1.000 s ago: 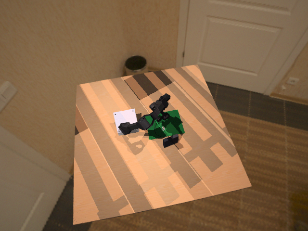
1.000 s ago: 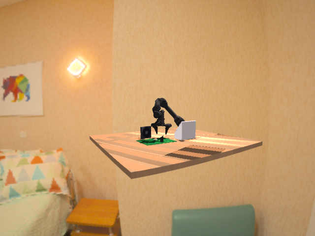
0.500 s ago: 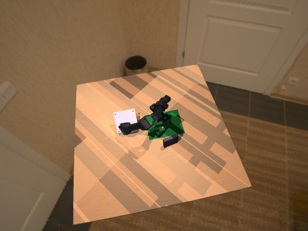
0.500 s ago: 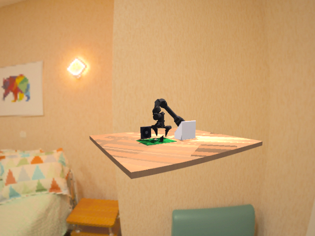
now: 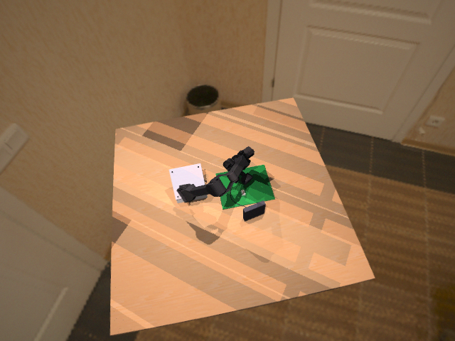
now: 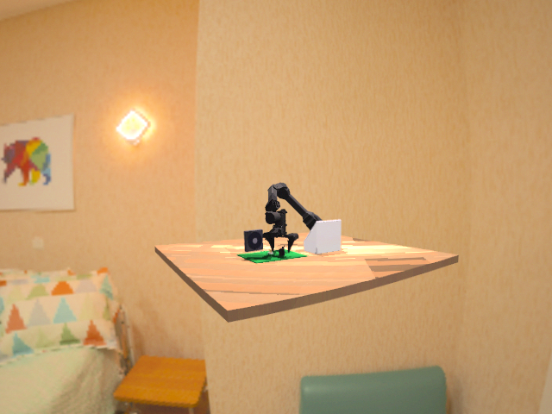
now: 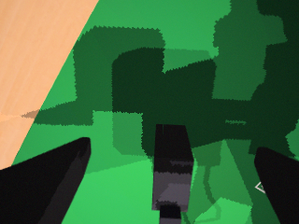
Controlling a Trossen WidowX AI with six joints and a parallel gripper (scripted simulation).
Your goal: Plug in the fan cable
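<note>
The plug (image 6: 281, 252) (image 7: 172, 179) is a black block on the green board (image 5: 266, 195) (image 6: 254, 260) (image 7: 117, 196). My gripper (image 6: 281, 249) (image 7: 173, 149) is open and low over the board, with one finger on each side of the plug and visible gaps between in the wrist view. In the top view the arm hides the plug. The four-pin header (image 5: 243, 192) (image 6: 271, 253) is small and whitish; in the wrist view only a white corner (image 7: 260, 187) shows beside the right finger. The black fan (image 5: 254, 212) (image 6: 253, 241) stands upright beside the board.
A white box (image 5: 187, 177) (image 6: 329, 235) stands beside the board, near the arm's base. The fan's thin cable curves over the board in the top view. The wooden table (image 5: 176, 286) (image 6: 267, 287) carries everything, and striped shadows cross it.
</note>
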